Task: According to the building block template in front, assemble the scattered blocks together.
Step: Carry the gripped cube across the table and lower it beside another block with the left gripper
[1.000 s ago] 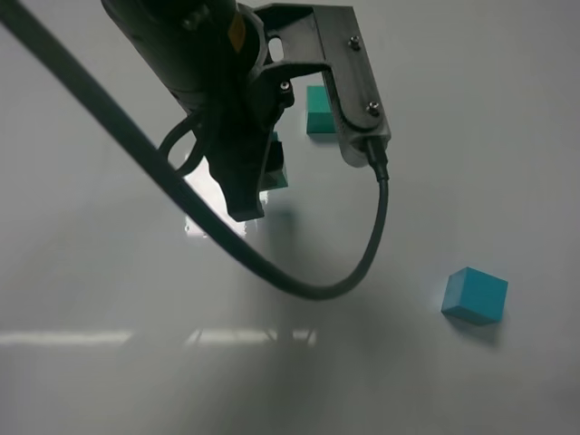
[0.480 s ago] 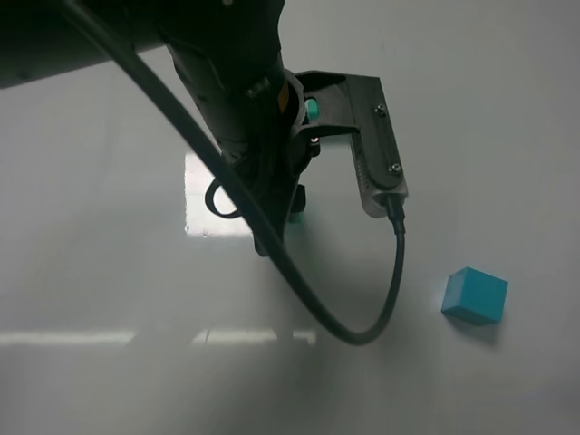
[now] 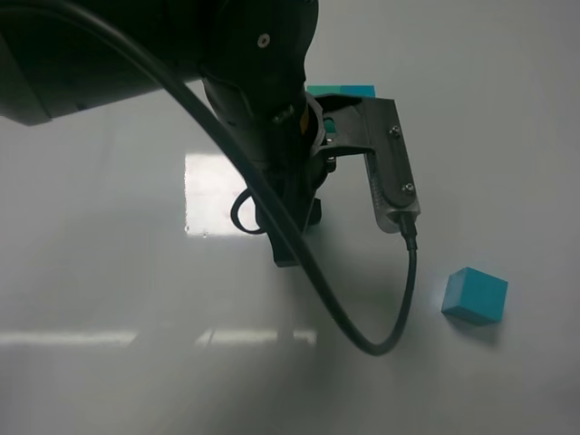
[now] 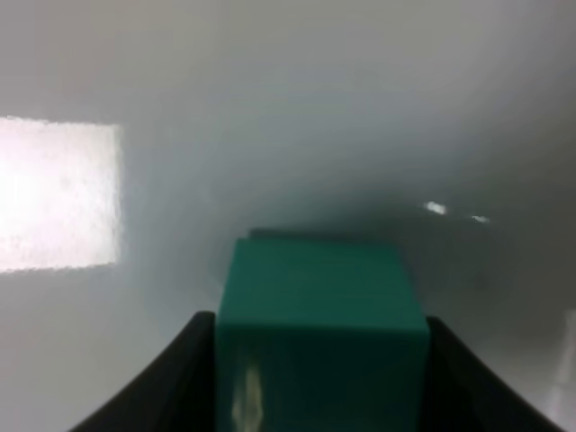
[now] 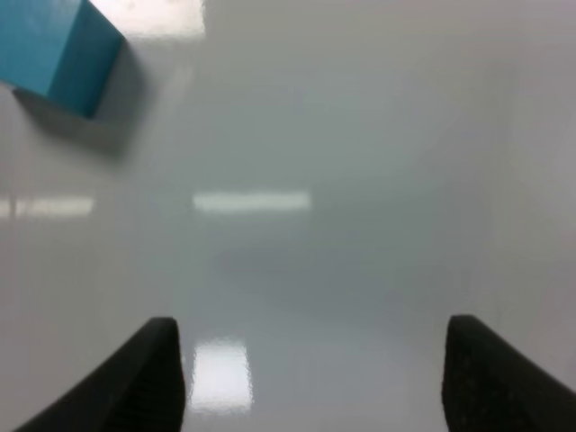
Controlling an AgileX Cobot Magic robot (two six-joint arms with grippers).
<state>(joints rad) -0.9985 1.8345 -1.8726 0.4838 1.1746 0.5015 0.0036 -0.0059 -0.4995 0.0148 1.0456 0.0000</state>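
Note:
My left gripper (image 4: 319, 369) is shut on the teal-green cube (image 4: 319, 324), a dark finger on each side of it, close over the white table. In the exterior high view the left arm and gripper (image 3: 292, 243) hide that cube. The cyan-blue cube (image 3: 474, 295) lies alone to the right, well apart from the left gripper; it also shows in the right wrist view (image 5: 58, 45). Only a strip of the green-and-blue template (image 3: 343, 91) peeks out behind the left arm. My right gripper (image 5: 328, 369) is open and empty, short of the blue cube.
The white glossy table (image 3: 109, 299) shows bright light reflections (image 3: 213, 190). The left arm's black cable (image 3: 399, 299) loops down towards the blue cube. The wrist camera bracket (image 3: 390, 172) juts out right of the arm.
The left arm has moved towards the front and right with the green cube, now leaving a strip of the template in view. The blue cube has not moved.

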